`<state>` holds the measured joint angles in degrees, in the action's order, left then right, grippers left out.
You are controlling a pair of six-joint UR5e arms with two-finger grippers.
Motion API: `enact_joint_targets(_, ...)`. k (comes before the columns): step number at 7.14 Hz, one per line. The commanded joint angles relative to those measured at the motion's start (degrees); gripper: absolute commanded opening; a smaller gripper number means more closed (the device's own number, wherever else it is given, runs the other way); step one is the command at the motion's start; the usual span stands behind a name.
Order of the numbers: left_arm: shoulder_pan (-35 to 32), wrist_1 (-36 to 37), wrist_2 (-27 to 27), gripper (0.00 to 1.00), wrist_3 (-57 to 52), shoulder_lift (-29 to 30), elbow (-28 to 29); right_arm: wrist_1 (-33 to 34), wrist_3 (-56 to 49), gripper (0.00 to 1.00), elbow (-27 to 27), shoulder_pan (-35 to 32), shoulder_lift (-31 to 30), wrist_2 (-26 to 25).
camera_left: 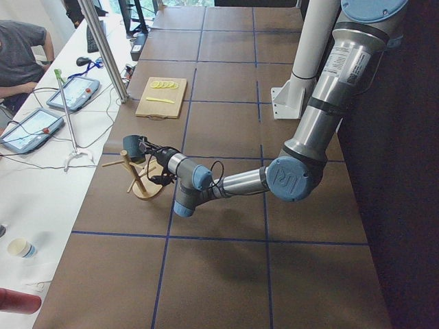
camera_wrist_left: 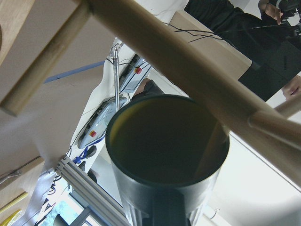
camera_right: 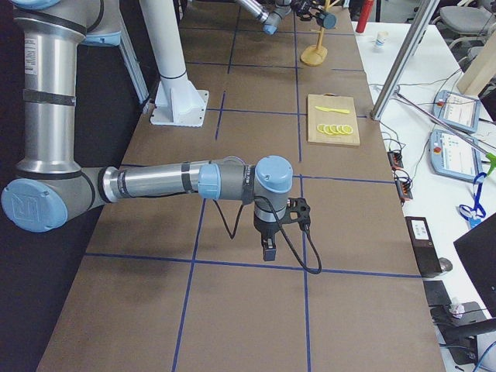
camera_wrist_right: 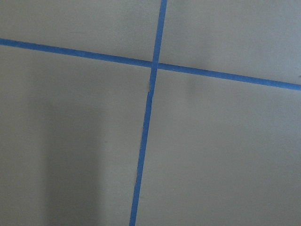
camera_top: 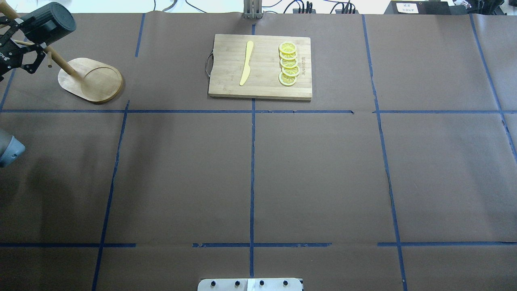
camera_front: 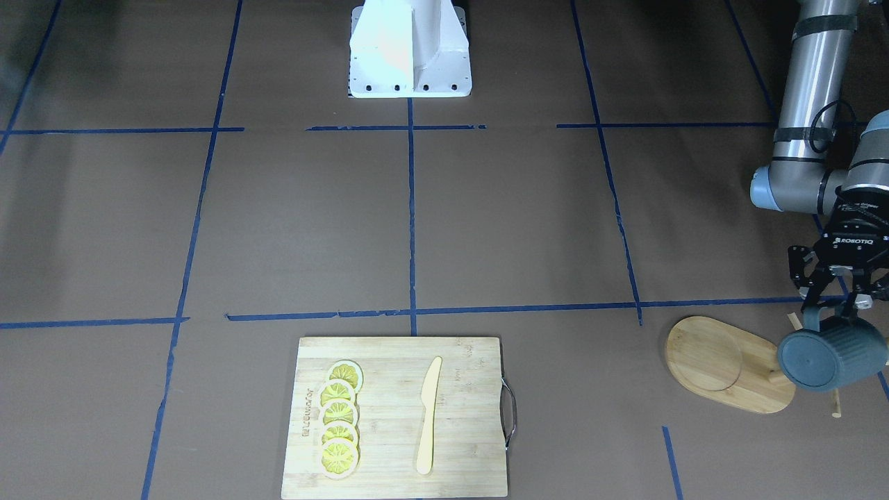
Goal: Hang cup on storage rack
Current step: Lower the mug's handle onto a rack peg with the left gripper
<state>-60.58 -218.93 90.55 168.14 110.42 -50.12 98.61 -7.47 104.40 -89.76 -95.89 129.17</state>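
The dark blue-grey cup (camera_front: 830, 353) lies on its side in the air, at the table's far left end. My left gripper (camera_front: 835, 305) is opening at its handle from the robot's side. In the overhead view the cup (camera_top: 48, 22) is up against the top of the storage rack's pole (camera_top: 60, 60). The rack's oval base (camera_front: 722, 362) rests on the table. The left wrist view looks into the cup's yellowish mouth (camera_wrist_left: 167, 150), with the pole (camera_wrist_left: 188, 61) crossing just above it and a peg (camera_wrist_left: 277, 125) at the right. My right gripper (camera_right: 268, 249) hangs over bare table; I cannot tell its state.
A bamboo cutting board (camera_front: 472, 444) carries several lemon slices (camera_front: 339, 420) and a yellow knife (camera_front: 429, 417) at the far middle of the table. The robot's white base (camera_front: 410, 52) is at the near middle. The rack stands close to the table's left end.
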Motion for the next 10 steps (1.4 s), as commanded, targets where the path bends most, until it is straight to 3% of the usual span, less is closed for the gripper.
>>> enact_joint_targets(1,-0.1,-1.2,0.1,1.0,0.0,-1.0,-0.4,0.0,0.0,1.0,0.0,0.1,-0.1,0.0)
enact_joint_targets(4,-0.3,-10.4,0.1,1.0,-0.1,-5.9,-1.0,0.0,0.0,1.0,-0.1,0.4,-0.1,-0.1)
enact_joint_targets(8,-0.6,-10.9,2.1,1.0,-10.5,-15.8,-16.4,0.0,0.0,1.0,-0.1,0.5,0.0,0.0)
enact_joint_targets(9,-0.8,-10.3,7.9,1.0,-21.4,-16.0,-17.5,0.0,0.0,1.0,-0.1,0.5,0.0,-0.1)
enact_joint_targets(10,-0.9,-8.9,9.8,1.0,-31.6,-15.9,-17.6,0.0,0.0,1.0,-0.1,0.5,0.0,0.0)
